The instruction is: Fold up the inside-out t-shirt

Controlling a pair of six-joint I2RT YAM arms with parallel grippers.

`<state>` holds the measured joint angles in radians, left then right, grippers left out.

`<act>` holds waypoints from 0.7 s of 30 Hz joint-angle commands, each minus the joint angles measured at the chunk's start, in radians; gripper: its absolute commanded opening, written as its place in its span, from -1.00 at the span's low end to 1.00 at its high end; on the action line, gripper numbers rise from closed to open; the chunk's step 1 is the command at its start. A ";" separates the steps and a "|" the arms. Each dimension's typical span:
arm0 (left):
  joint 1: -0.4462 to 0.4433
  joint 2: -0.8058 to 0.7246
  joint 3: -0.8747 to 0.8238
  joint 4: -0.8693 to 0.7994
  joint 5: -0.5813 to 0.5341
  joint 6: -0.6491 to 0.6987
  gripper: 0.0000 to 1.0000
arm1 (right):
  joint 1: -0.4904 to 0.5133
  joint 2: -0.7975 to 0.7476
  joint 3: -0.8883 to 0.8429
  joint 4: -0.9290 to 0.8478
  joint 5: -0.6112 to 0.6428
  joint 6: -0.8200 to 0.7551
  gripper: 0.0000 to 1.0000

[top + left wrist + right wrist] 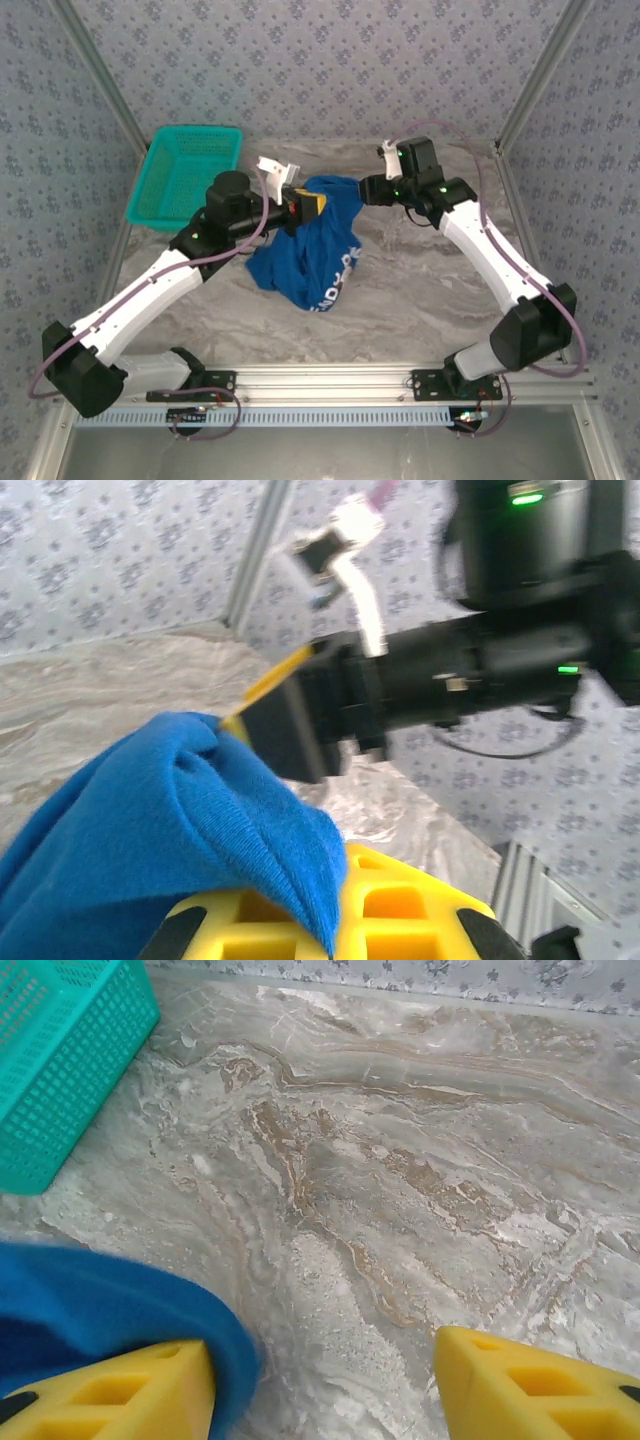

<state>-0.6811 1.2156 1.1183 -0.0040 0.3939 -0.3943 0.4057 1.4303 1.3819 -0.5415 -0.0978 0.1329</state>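
Top external: we find the inside-out t-shirt (pixel 310 250) held up off the table (pixel 440 290), its length trailing nearward from the left gripper (pixel 303 206), with the right gripper (pixel 368 190) just beside its far corner. Left wrist: the left gripper (pixel 340 905) pinches a fold. Right wrist: the right gripper (pixel 325 1380) is spread, the shirt touching it.

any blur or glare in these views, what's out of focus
Top external: even, soft light on the t-shirt, no glare or hard shadows. Left wrist: t-shirt weave fairly sharp, the right arm behind it smeared. Right wrist: table crisp, right gripper's fingers soft.
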 commanded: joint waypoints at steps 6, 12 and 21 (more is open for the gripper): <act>-0.005 0.065 0.079 -0.038 -0.011 -0.016 -1.00 | 0.054 -0.251 -0.287 0.251 -0.444 -0.055 0.39; -0.005 0.068 0.087 -0.030 0.027 -0.039 -1.00 | 0.155 -0.151 -0.366 0.476 -0.440 0.032 0.44; 0.037 0.043 0.069 -0.147 -0.213 -0.006 -0.57 | 0.014 -0.124 -0.410 0.739 -0.865 0.190 -0.89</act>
<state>-0.6678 1.2922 1.1694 -0.0925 0.3557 -0.4152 0.4625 1.3540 1.0023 0.0196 -0.7013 0.2264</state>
